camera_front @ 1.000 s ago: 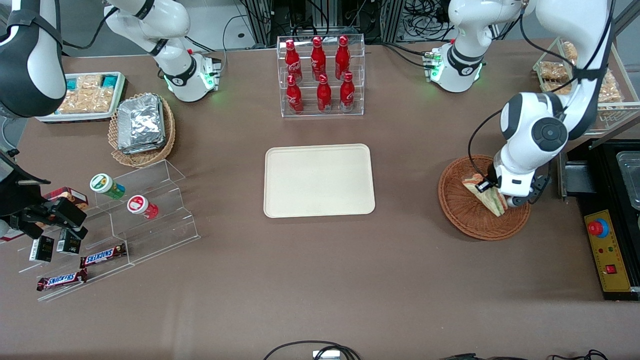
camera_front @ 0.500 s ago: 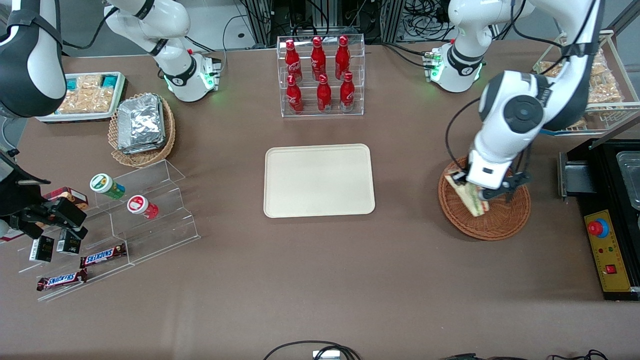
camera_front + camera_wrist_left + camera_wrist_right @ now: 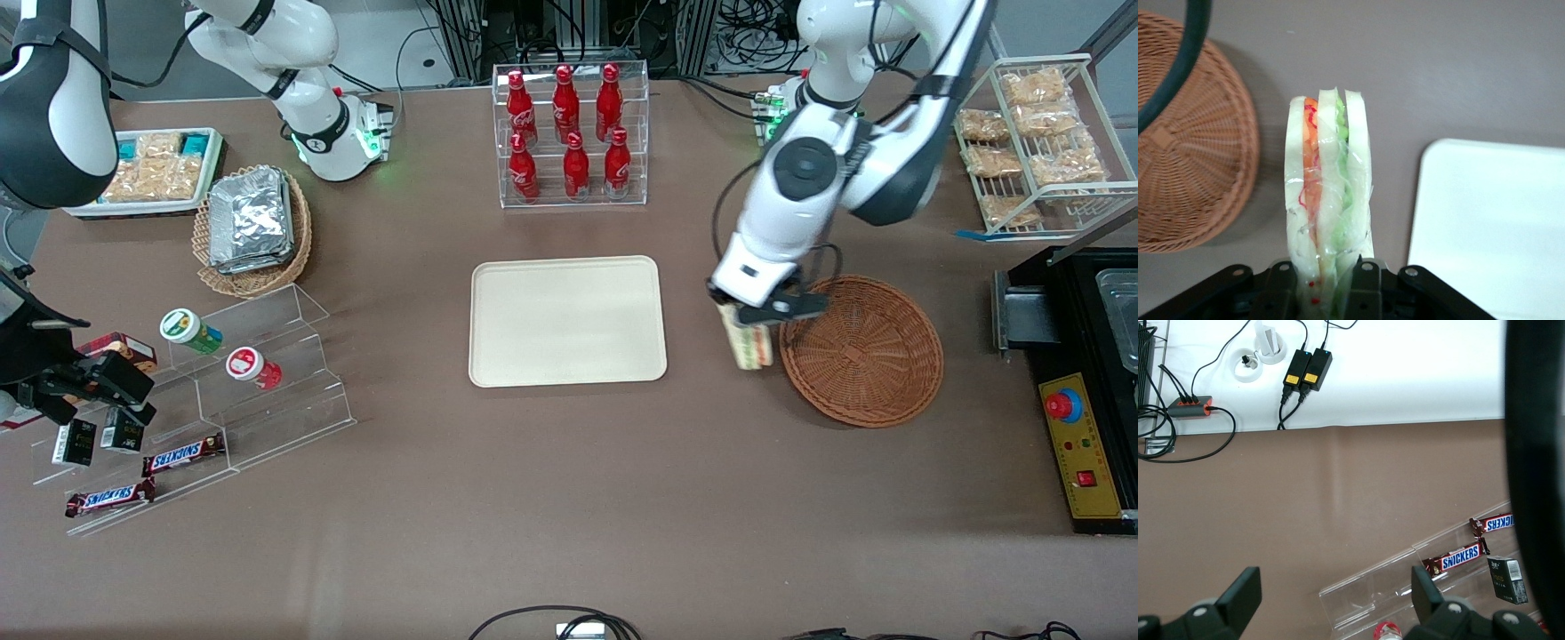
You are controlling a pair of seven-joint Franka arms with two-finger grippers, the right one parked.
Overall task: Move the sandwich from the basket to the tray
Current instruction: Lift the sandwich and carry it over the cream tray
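My left gripper [image 3: 749, 322] hangs above the bare table between the reddish-brown wicker basket [image 3: 861, 362] and the cream tray [image 3: 567, 321]. It is shut on the sandwich [image 3: 747, 345], a wrapped wedge of pale bread with orange, red and green filling. In the left wrist view the sandwich [image 3: 1328, 183] stands on edge between the two black fingers [image 3: 1280, 288], with the gripper [image 3: 1323, 285] closed on its lower end. The basket [image 3: 1188, 167] and the tray [image 3: 1491, 220] lie to either side of it. The basket holds nothing.
A clear rack of red bottles [image 3: 569, 133] stands farther from the front camera than the tray. A wire rack of snack bags [image 3: 1036, 138] and a black control box [image 3: 1080, 444] sit at the working arm's end. A foil-packet basket [image 3: 252, 229] and an acrylic stand [image 3: 240, 391] lie toward the parked arm's end.
The gripper has lifted the sandwich out of the basket and carried it toward the tray; it now hangs just outside the basket's rim.
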